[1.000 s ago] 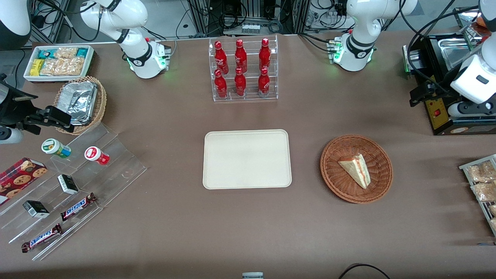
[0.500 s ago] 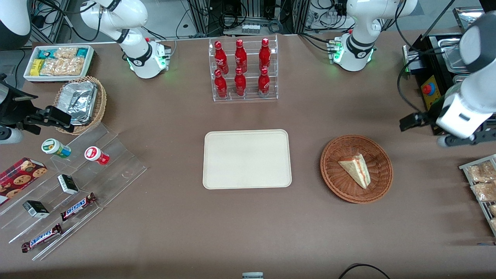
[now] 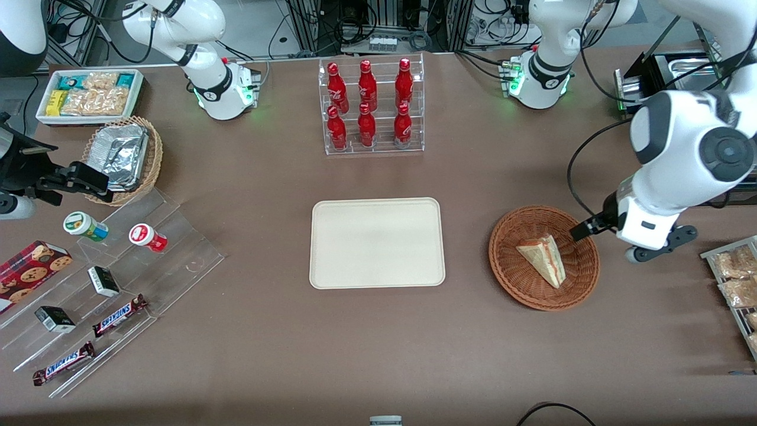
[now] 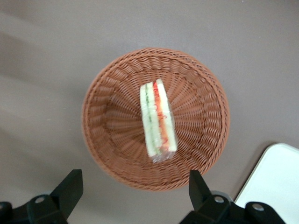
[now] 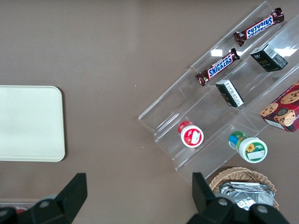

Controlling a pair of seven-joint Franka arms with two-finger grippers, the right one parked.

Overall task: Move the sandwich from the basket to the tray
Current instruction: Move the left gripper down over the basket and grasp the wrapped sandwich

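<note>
The sandwich (image 3: 544, 259), a pale wedge with red and green filling along its edge, lies in the reddish-brown woven basket (image 3: 502, 266). In the left wrist view the sandwich (image 4: 158, 122) rests near the middle of the basket (image 4: 103, 140). The cream-white tray (image 3: 377, 242) lies flat beside the basket, toward the parked arm's end; one corner of the tray (image 4: 275, 186) shows in the wrist view. My left gripper (image 3: 644, 239) hovers above the table at the basket's rim, on the working arm's end. The gripper (image 4: 133, 189) is open, its fingers wide apart with nothing between them.
A clear rack of red bottles (image 3: 371, 106) stands farther from the camera than the tray. A rack of snack packets (image 3: 736, 284) sits at the working arm's end. A stepped clear display with candy bars (image 3: 118, 316) and a foil-filled tan basket (image 3: 121, 157) lie toward the parked arm's end.
The left arm has swung from the black machine at its end of the table toward the basket, and its gripper now hangs at the basket's rim. The sandwich, basket and tray have not moved.
</note>
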